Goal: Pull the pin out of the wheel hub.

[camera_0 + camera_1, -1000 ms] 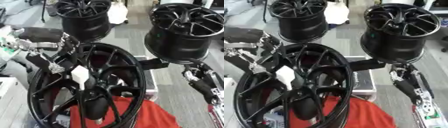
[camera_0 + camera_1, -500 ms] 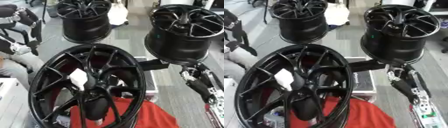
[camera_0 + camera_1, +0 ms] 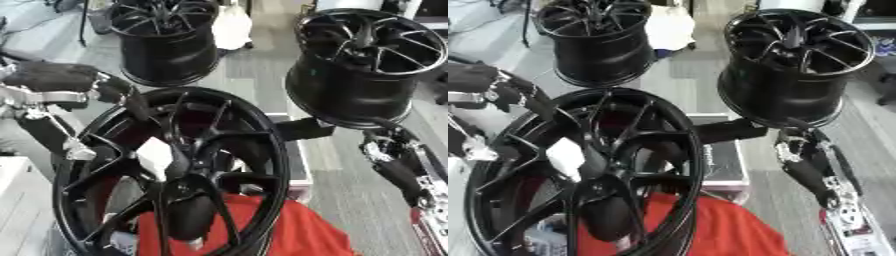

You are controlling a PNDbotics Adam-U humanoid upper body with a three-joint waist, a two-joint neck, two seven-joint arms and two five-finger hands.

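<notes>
Wheel hub (image 3: 175, 170): glossy black spoked alloy, tilted, front and centre, over red cloth (image 3: 289, 235).
Pin (image 3: 156, 156): pale blocky piece at the hub's centre.
Left hand (image 3: 118, 95): fingers spread open over the rim's upper left.
Right hand (image 3: 802, 160): hangs at right, grip unclear.

Grey plank floor (image 3: 254, 70) stretches to the far side; a red cloth (image 3: 289, 235) lies near, a white bag (image 3: 232, 27) far off.

I count three black wheels (image 3: 175, 170) (image 3: 166, 40) (image 3: 359, 60), one red cloth (image 3: 289, 235), one white tag (image 3: 156, 157), two hands (image 3: 114, 92) (image 3: 389, 150).
</notes>
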